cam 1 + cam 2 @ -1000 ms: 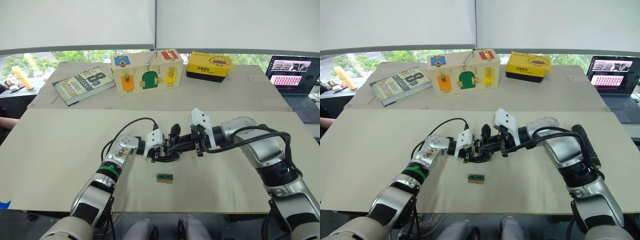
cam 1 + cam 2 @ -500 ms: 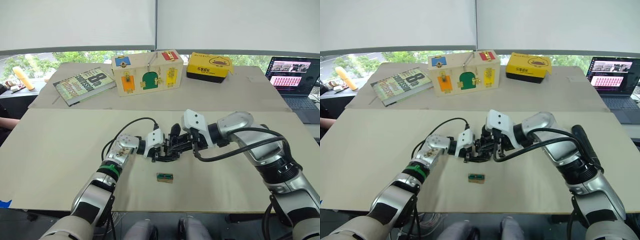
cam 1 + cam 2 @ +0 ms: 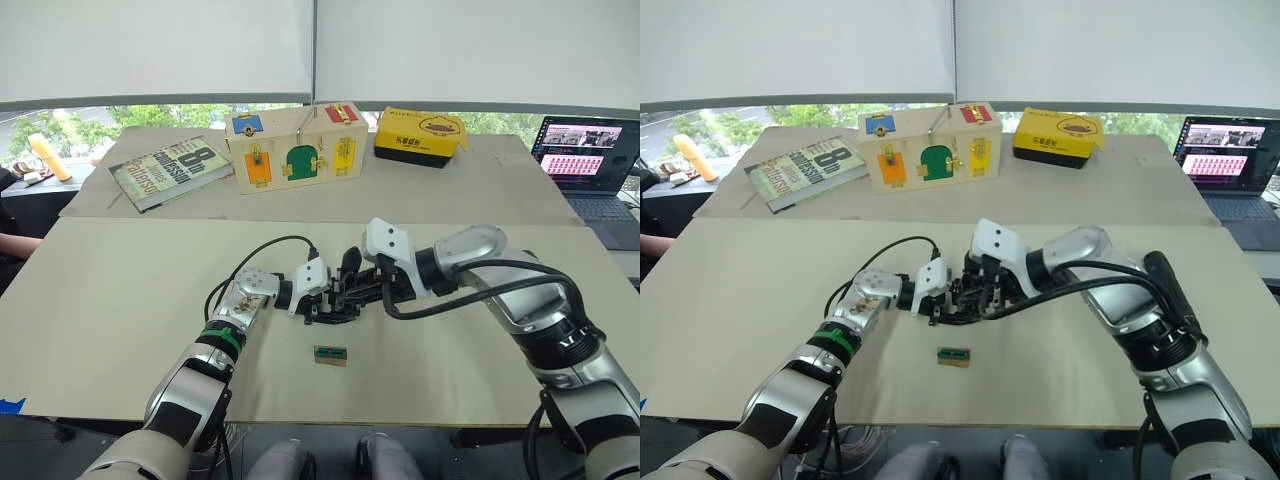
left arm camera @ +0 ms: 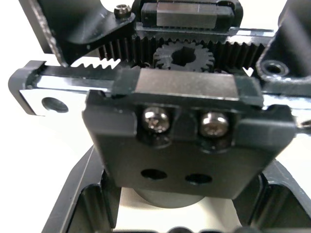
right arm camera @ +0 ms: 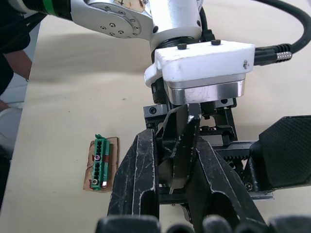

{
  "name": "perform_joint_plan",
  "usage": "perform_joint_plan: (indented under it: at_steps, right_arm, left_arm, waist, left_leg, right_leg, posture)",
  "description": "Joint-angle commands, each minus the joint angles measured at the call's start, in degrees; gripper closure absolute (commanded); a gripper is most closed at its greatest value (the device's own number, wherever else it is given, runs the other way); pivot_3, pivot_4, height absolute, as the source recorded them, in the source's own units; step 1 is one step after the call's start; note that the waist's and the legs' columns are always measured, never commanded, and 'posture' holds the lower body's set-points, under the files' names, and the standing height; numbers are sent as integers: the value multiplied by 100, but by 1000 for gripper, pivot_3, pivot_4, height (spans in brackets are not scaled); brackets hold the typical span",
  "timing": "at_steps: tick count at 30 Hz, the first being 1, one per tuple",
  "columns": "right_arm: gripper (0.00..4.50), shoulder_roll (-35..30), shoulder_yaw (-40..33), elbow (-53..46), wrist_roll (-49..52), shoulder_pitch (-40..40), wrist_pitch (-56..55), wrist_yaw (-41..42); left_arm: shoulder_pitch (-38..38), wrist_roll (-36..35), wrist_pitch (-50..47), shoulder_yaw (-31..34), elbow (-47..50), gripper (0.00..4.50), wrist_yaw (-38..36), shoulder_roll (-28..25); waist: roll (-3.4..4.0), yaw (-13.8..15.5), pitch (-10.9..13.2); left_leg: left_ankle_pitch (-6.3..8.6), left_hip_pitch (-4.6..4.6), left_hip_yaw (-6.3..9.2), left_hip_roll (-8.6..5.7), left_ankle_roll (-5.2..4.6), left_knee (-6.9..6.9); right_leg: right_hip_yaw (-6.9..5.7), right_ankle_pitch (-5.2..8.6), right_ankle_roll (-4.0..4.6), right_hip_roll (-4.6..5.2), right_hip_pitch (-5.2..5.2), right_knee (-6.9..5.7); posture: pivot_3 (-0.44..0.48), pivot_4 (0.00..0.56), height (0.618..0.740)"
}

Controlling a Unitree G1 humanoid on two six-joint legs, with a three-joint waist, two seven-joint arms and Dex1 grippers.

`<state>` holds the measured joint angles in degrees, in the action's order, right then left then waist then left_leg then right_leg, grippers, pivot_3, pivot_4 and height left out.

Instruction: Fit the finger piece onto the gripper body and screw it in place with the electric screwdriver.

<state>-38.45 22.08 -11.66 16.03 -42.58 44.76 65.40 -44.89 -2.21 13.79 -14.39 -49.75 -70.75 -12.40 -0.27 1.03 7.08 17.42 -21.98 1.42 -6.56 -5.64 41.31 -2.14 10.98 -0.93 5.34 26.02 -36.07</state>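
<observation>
At the middle of the beige bench point(image 3: 120, 290) the two arms meet over the gripper body point(image 3: 338, 300), a black block with a toothed rack and gear, two screws and two empty holes on its plate as seen in the left wrist view point(image 4: 187, 141). The left hand point(image 3: 318, 297) is at the body's left side, gripping it as far as the views show, with the block sitting between its black fingers point(image 4: 73, 204). The right hand point(image 3: 372, 292) comes at the gripper body from its right and is closed on the finger piece point(image 5: 183, 145), a slim black wedge pinched between its two fingers point(image 5: 138, 184) and pointed at the body's frame. Just in front of the gripper body, nearer the robot, a small green block point(image 3: 330, 354) lies on a brown card. Well behind the gripper body stand a wooden box with coloured doors point(image 3: 295, 145) (all doors shut, contents hidden), a closed yellow case point(image 3: 420, 134) and a book point(image 3: 168, 170); a laptop point(image 3: 585, 165) sits far off to its right.
</observation>
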Motion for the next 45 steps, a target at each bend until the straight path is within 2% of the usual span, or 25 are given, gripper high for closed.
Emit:
perform_joint_plan:
  at_steps: [1,18,32,39,40,45]
  right_arm:
    - [4137,-181,461,550,-477,212,204,-153]
    - [4138,-294,946,533,-537,-124,542,54]
    - [4138,-211,610,518,-389,-142,685,-110]
    - [4138,-70,102,138,-226,-170,557,-341]
    - [3090,-19,-53,-15,-135,-187,589,-408]
    - [1456,-223,-434,-662,231,-144,933,-446]
  left_arm:
    - [-239,-56,144,147,109,2139,24,-28]
    - [-280,-56,158,153,68,2139,68,22]
    - [-283,-53,195,164,26,2139,82,5]
    - [-277,-48,204,163,16,2139,68,-8]
    - [-274,-45,213,162,5,2139,64,-15]
    - [-251,-26,256,169,-39,2139,38,-27]
  waist:
    - [0,-1,0]
    - [0,1,-2]
    - [0,7,-5]
    - [0,17,-5]
    - [0,16,-4]
    - [1,-2,0]
  left_leg:
    - [0,0,0,0,0,0]
    - [0,2,0,2,-1,0]
    - [2,7,0,2,-2,-1]
    - [2,-5,0,1,-4,1]
    - [2,-7,0,1,-4,1]
    - [2,-41,0,0,-4,3]
  right_leg:
    - [0,0,0,0,0,0]
    - [0,0,0,0,1,1]
    - [2,0,0,0,0,2]
    - [2,0,0,1,2,1]
    - [2,0,0,1,3,1]
    - [-1,0,0,0,37,0]
  posture:
    - [0,150,740]
    - [0,150,740]
    - [0,150,740]
    - [0,150,740]
    - [0,150,740]
    - [0,150,740]
